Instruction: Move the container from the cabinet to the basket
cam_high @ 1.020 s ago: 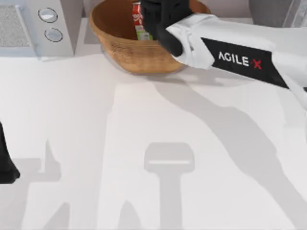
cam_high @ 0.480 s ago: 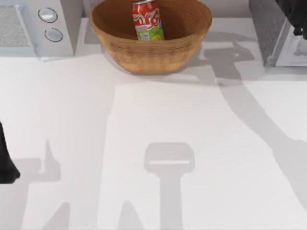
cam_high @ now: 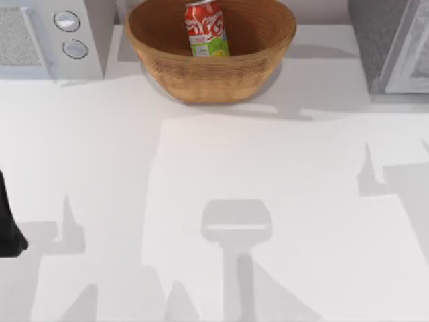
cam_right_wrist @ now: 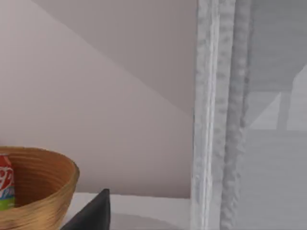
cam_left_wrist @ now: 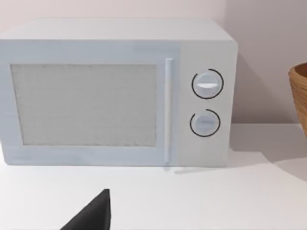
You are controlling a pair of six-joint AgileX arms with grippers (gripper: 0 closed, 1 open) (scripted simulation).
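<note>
- While the table lies bare in front, the container, a red can, stands inside the basket at the far edge, leaning slightly.
- The cabinet sits at the far right corner, its white-framed door ajar.
- A white microwave fills the far left corner.
- The left arm is parked at the left edge; whether either pincer is wide or narrow, I cannot tell.

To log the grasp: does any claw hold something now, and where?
Nothing is held: the small red soda can stands free inside the round woven tan basket.
</note>
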